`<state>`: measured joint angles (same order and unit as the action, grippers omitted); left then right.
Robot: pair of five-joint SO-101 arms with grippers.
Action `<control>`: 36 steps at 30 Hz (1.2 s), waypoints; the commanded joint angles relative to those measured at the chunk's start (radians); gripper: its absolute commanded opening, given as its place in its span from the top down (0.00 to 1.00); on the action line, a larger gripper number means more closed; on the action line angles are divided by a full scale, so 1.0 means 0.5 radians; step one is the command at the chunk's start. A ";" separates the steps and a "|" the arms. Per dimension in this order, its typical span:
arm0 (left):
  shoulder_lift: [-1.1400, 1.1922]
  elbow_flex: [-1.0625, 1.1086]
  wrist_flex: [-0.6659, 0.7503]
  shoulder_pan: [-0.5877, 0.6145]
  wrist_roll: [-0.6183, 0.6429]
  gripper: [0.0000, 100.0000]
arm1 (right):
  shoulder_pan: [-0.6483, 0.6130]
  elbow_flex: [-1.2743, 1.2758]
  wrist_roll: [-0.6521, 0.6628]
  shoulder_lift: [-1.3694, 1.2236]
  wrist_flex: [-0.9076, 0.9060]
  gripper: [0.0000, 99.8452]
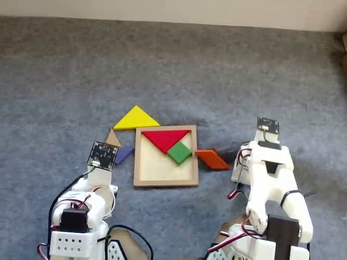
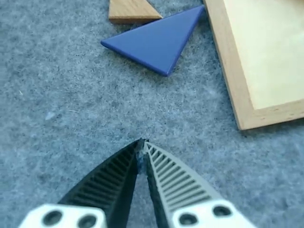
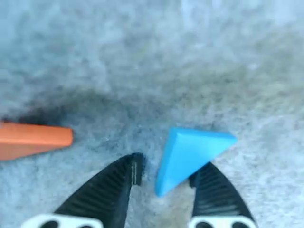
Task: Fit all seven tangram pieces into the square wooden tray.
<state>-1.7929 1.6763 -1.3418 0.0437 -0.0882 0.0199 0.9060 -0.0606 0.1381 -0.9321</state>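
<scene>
Here, the left pincer [image 2: 142,145] has its two fingers pressed together with nothing between them, the tips low over the grey mat [image 2: 61,95]. Just beyond the tips a dark blue triangle [image 2: 156,42] lies flat on the mat, one corner almost touching the left outer edge of the square wooden tray [image 2: 229,61]. A plain wood triangle [image 2: 130,10] sits just past it. The right pincer [image 3: 168,170] has its fingers spread apart. A light blue triangle [image 3: 190,147] sits in the gap between them, close against one finger and clear of the other. An orange parallelogram [image 3: 33,137] lies nearby on the mat, between that pincer and the tray's right edge. Inside the tray, a red triangle [image 1: 165,139] runs along the far edge with its point toward the middle. A green square [image 1: 179,153] touches that point, closer to the tray's right edge than its left. A yellow triangle [image 1: 136,120] rests on the mat just outside the tray's far left corner.
</scene>
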 commanded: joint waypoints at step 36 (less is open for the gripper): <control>-0.038 0.038 -0.012 0.011 0.000 1.00 | 0.094 -0.204 0.491 0.127 -0.342 0.75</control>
<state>-1.7929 1.6763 -1.3418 0.0437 -0.0882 0.0230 0.8569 0.1235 0.2302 -1.0963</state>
